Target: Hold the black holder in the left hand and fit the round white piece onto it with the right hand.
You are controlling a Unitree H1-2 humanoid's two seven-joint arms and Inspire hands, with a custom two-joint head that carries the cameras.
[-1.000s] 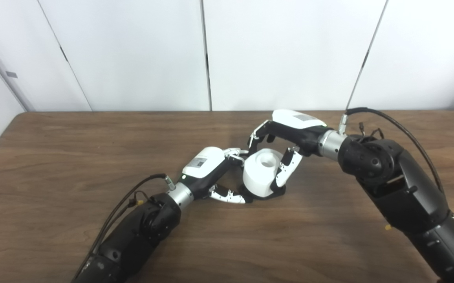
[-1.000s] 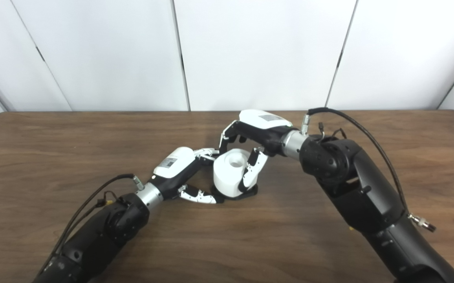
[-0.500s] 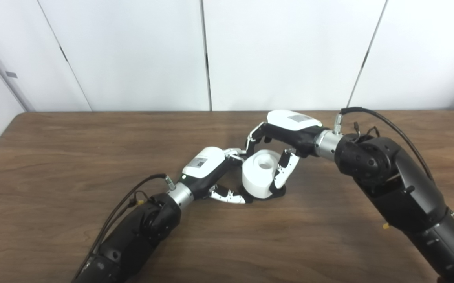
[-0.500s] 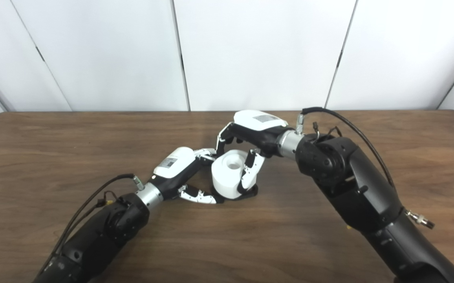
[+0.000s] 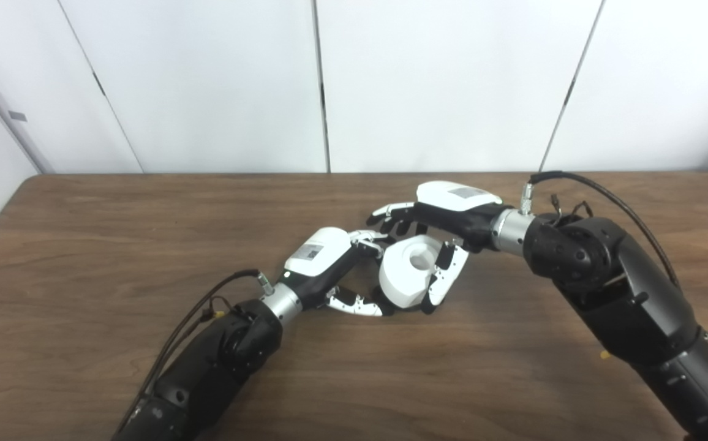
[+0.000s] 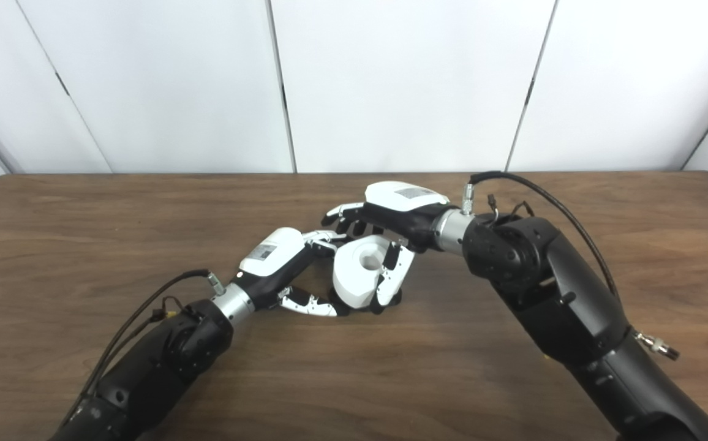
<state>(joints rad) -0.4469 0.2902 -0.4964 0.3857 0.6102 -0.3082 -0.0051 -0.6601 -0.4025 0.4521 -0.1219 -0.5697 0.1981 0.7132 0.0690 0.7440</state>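
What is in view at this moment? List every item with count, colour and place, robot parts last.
White piece: one, white, round with a hole in its top, mid-table between the two hands, tilted.
Black holder: one, black, mostly hidden under the white piece; only slivers of its base show.
Table: one, dark brown wood, filling the lower half of the view.
Wall panels: white, with dark seams, behind the table.
Left hand: one, black and white, at the left side of the holder's base, fingers around it.
Right hand: one, black and white, over and beside the white piece, fingers spread, thumb against its right side.
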